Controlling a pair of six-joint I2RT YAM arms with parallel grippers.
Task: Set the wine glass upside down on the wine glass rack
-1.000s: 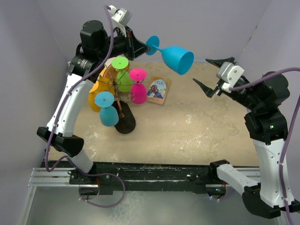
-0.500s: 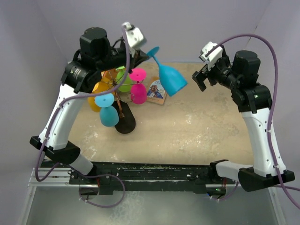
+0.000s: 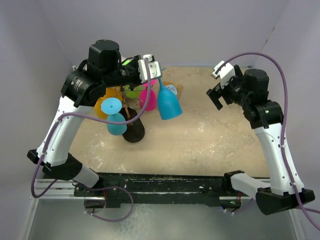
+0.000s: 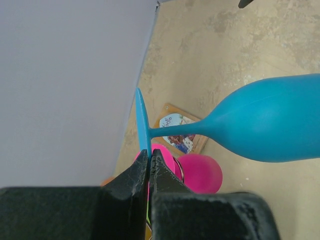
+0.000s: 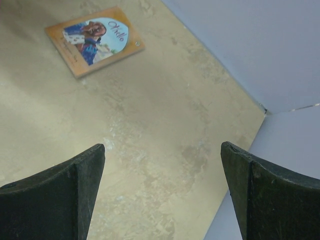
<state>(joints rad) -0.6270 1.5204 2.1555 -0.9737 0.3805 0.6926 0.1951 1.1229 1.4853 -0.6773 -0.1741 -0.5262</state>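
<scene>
My left gripper is shut on the flat foot of a blue wine glass, which hangs bowl down just right of the wine glass rack. In the left wrist view the jaws pinch the foot's rim and the blue bowl reaches to the right. The rack is a thin dark wire stand on a black oval base and holds a light-blue glass, a pink glass, a green glass and an orange glass, all upside down. My right gripper is open and empty above the table's right side.
A small picture card lies flat on the beige tabletop behind the blue glass; it also shows in the left wrist view. Lilac walls close in the table at the back and both sides.
My left gripper has swung down and towards the rack, turning the blue glass from nearly level to bowl down. My right arm shifted and came down, and is still moving.
</scene>
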